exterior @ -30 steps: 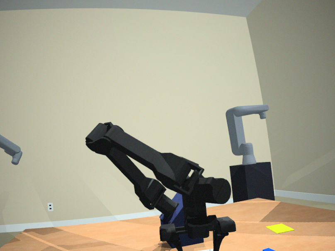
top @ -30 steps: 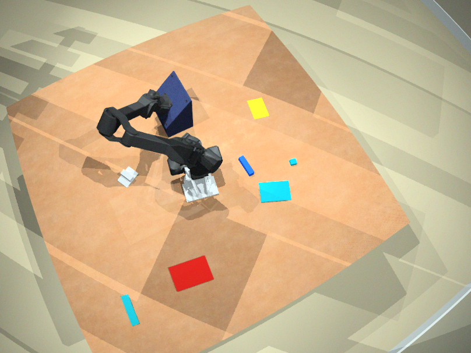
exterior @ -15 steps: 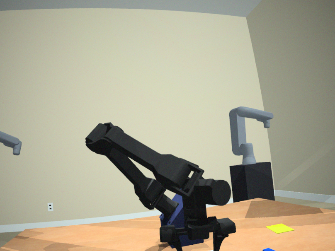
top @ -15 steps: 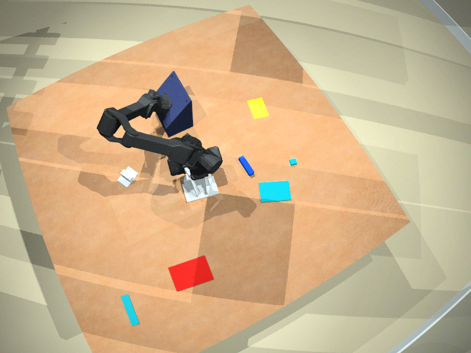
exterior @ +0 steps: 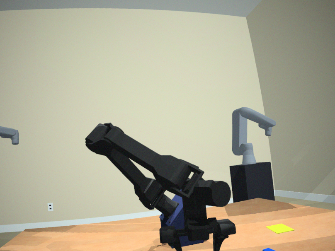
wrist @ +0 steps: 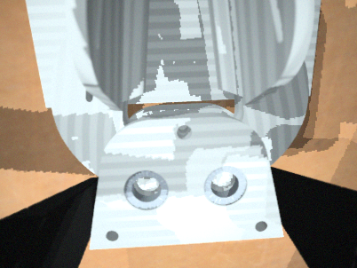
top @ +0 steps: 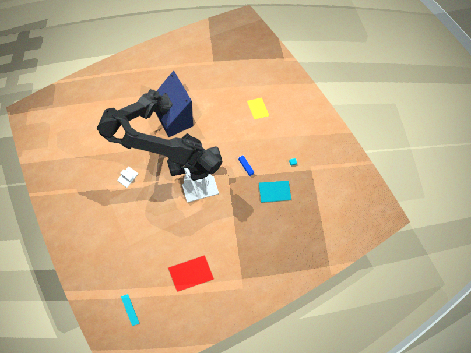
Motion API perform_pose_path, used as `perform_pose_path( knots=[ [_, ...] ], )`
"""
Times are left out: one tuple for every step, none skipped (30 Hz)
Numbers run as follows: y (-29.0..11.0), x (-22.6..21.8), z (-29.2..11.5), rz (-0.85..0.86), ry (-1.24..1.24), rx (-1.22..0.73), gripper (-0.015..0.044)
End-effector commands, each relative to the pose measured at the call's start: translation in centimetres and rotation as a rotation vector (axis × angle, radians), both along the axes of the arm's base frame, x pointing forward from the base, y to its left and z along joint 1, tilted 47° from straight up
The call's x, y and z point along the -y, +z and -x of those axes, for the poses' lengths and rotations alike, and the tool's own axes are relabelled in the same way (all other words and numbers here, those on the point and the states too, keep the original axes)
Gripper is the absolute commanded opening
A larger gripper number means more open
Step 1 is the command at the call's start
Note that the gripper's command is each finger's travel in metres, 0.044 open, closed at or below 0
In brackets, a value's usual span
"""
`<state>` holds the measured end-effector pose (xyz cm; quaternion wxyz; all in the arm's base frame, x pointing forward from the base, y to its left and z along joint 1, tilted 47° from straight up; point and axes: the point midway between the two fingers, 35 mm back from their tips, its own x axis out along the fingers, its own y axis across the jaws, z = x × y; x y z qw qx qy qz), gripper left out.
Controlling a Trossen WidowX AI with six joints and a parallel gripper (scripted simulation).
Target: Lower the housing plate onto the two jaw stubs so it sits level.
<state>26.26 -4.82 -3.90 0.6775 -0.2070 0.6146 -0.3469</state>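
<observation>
Hsg plate [wrist: 186,213], a flat off-white piece w/ a rounded top edge, two ringed round openings and small dark holes, is gripped side to side in the blk hand [wrist: 182,181], fingers set wide, over the wht ribbed assy [top: 201,191] [wrist: 67,120] on the wood-grain desk [top: 125,228] [exterior: 108,235] [wrist: 22,80]. Assy has tall curved walls round a grooved channel (can't tell if plate's seated on the stubs), w/ a flat matte red rect. [top: 190,273] well apart from it; no. of parts inside the channel: can't tell, and plate looks smooth w/ faint striped shading.
</observation>
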Motion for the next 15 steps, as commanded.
perform_pose_path(
  knots=[
    [-0.03,0.01,-0.02,0.0,0.002,0.0,0.0351],
    [-0.04,0.02,-0.02,0.0,0.002,0.0,0.0351],
    [-0.07,0.05,-0.02,0.0,0.002,0.0,0.0351],
    [-0.11,0.1,-0.02,0.0,0.002,0.0,0.0351],
    [-0.16,0.15,-0.02,0.0,0.002,0.0,0.0351],
    [-0.19,0.18,-0.02,0.0,0.002,0.0,0.0351],
    [-0.2,0.19,-0.02,0.0,0.002,0.0,0.0351],
    [-0.2,0.19,-0.02,0.0,0.002,0.0,0.0351],
    [-0.2,0.19,-0.02,0.0,0.002,0.0,0.0351],
    [-0.2,0.19,-0.02,0.0,0.002,0.0,0.0351],
    [-0.2,0.19,-0.02,0.0,0.002,0.0,0.0351],
    [-0.2,0.19,-0.02,0.0,0.002,0.0,0.0351],
    [-0.2,0.19,-0.02,0.0,0.002,0.0,0.0351],
    [-0.21,0.2,-0.02,0.0,0.002,0.0,0.0351],
    [-0.23,0.22,-0.02,0.0,0.002,0.0,0.0351]
  ],
)
